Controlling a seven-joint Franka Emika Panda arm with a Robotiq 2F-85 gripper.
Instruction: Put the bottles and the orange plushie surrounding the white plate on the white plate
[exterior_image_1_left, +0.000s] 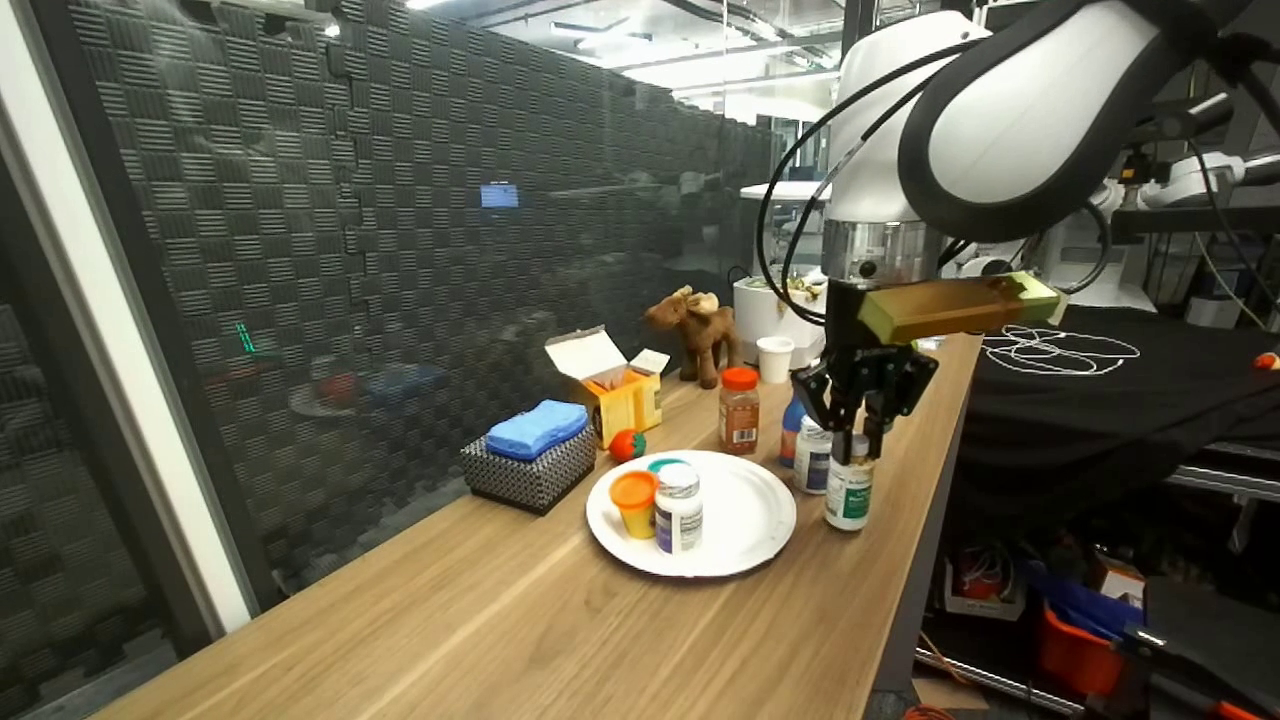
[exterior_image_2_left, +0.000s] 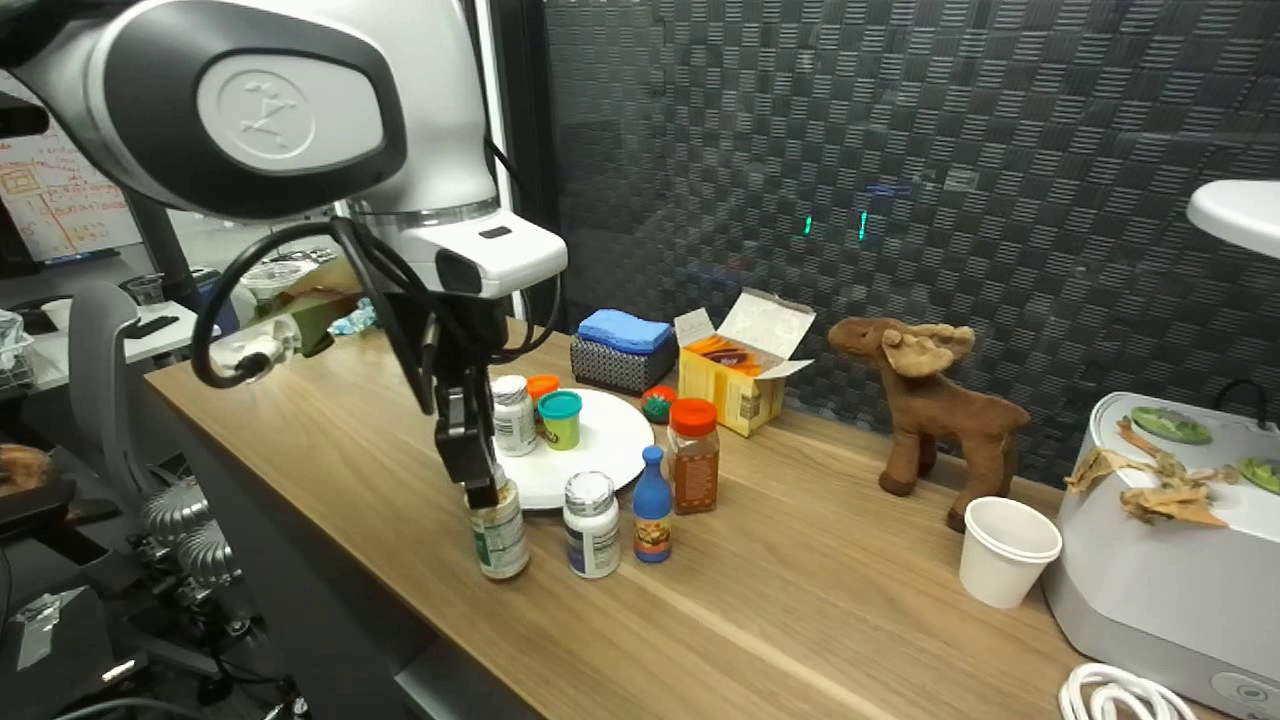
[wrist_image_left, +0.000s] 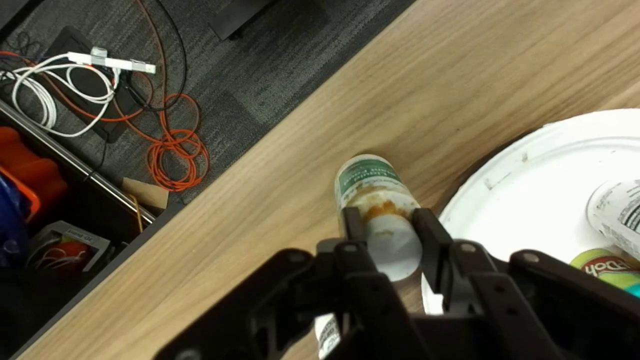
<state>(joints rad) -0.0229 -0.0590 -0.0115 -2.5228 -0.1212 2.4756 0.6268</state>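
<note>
Beside the plate (exterior_image_1_left: 750, 510), close to the edge of the counter (exterior_image_1_left: 600, 635), it's the green-labelled bottle (exterior_image_1_left: 848, 497) in play! The gripper (wrist_image_left: 389, 223) has its fingertips snug against the cap and neck on both sides, and that looks like a hold; the base seems to rest on the counter in both exterior views. Now the danger: it's a high grip, most of the bottle below the fingers. Lift briskly and it could pivot or slide straight out, and those brown smears under the cap, if slick, won't help. Tip outward, and the floor (wrist_image_left: 265, 95) is waiting!

Next door, just apart, a second white bottle (exterior_image_2_left: 592, 530) and then the blue bottle (exterior_image_2_left: 652, 507): any sideways swing before there's height could topple them. Then the plate: carry too low, and the base may clip the rim and, I'd guess, shove it along. One part is taken, too: a third white bottle (exterior_image_1_left: 680, 510), an orange-lidded tub (exterior_image_1_left: 635, 503) and a teal-lidded tub (exterior_image_2_left: 562, 420). Set down among those and something may well go over; the bare part is the safer call. Farther round the rim, off the plate, sit the red-lidded jar (exterior_image_2_left: 694, 468) and the orange plushie (exterior_image_1_left: 627, 445): a nudged plate could bump them both.
</note>
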